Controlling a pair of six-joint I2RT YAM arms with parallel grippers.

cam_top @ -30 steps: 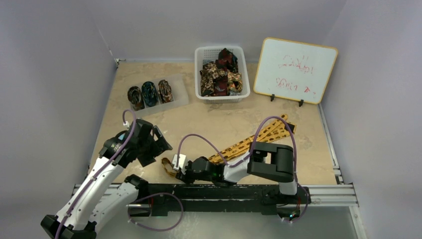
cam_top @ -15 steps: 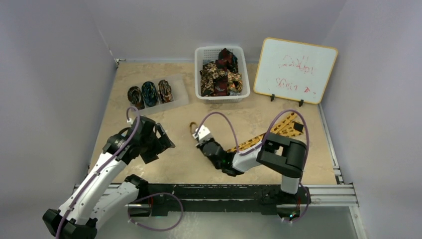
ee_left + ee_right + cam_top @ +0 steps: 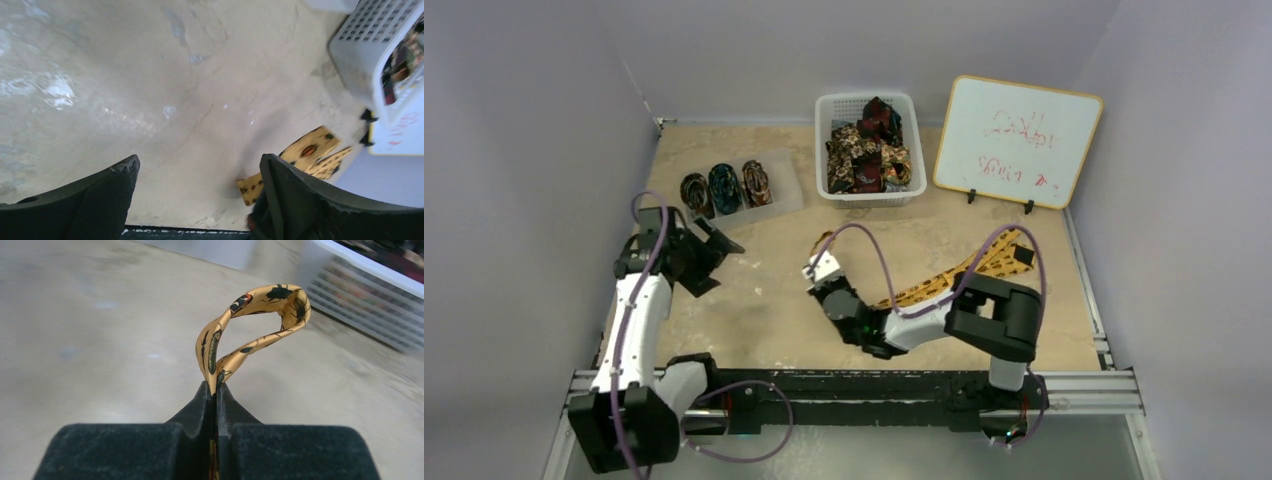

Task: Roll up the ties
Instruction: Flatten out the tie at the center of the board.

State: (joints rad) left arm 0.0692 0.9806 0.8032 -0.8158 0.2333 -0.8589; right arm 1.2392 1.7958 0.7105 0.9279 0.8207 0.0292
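So the right jaws are pinching shut on the folded middle of the golden-yellow tie [image 3: 214, 347], which is looping up over the middle of the surface [image 3: 764, 300] while its length is trailing diagonally toward the right edge. The left jaws are hanging wide open and empty by the left edge, so I'm guessing any rolling is going along that diagonal.

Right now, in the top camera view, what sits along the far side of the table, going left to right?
Clear tray with three rolled ties → white basket of piled ties → whiteboard.
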